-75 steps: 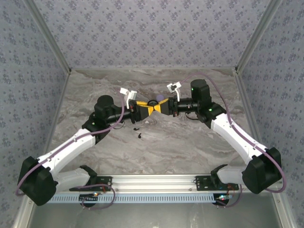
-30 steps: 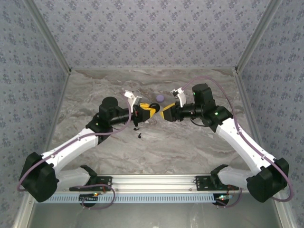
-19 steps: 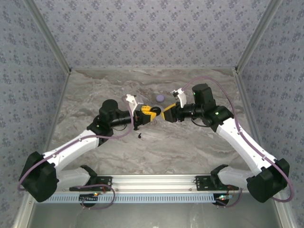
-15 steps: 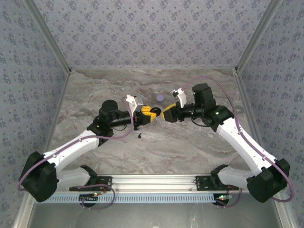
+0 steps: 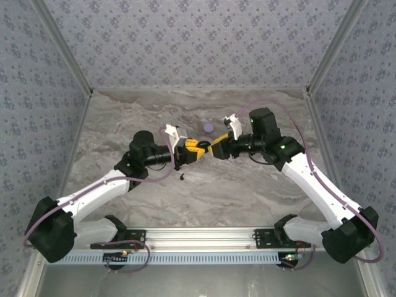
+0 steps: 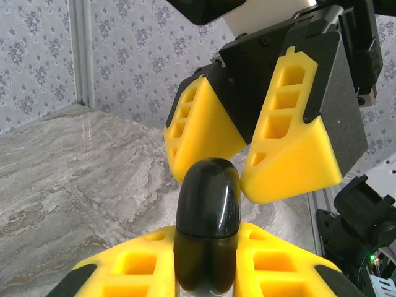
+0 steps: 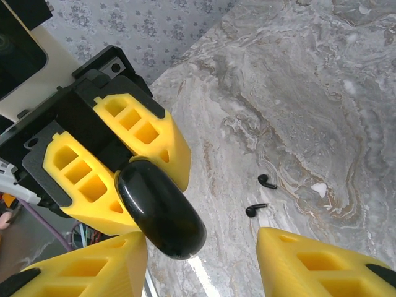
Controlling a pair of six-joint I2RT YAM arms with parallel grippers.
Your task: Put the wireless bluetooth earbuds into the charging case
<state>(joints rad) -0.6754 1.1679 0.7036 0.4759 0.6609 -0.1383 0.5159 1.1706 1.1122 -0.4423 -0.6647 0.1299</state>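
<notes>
Near edge: an aluminium rail (image 5: 204, 236) carries both arm bases, at 7 and 5 o'clock of the marbled bench (image 5: 247, 198). The arms converge above the bench centre.

On the bench, at 7 o'clock from the meeting point, lie the earbuds, apart from each other and untouched. The right wrist view shows the upper earbud (image 7: 266, 181) with the lower earbud (image 7: 255, 209) just beside it at 7 o'clock.

Above the bench, the left end effector (image 6: 207, 272) is clamped on the charging case (image 6: 208, 216). The yellow fingers (image 6: 136, 269) press its lower half and its rounded end projects forward. The case is closed and held clear of the bench.

The right end effector (image 7: 204, 272) faces it from 3 o'clock with its jaws well apart. The case's free end sits between them, close to one finger (image 7: 93, 269); contact cannot be judged.

Beyond, at 12 o'clock from the end effectors, a lilac disc (image 5: 209, 128) rests on the bench. Patterned walls (image 5: 198, 43) close the far side.
</notes>
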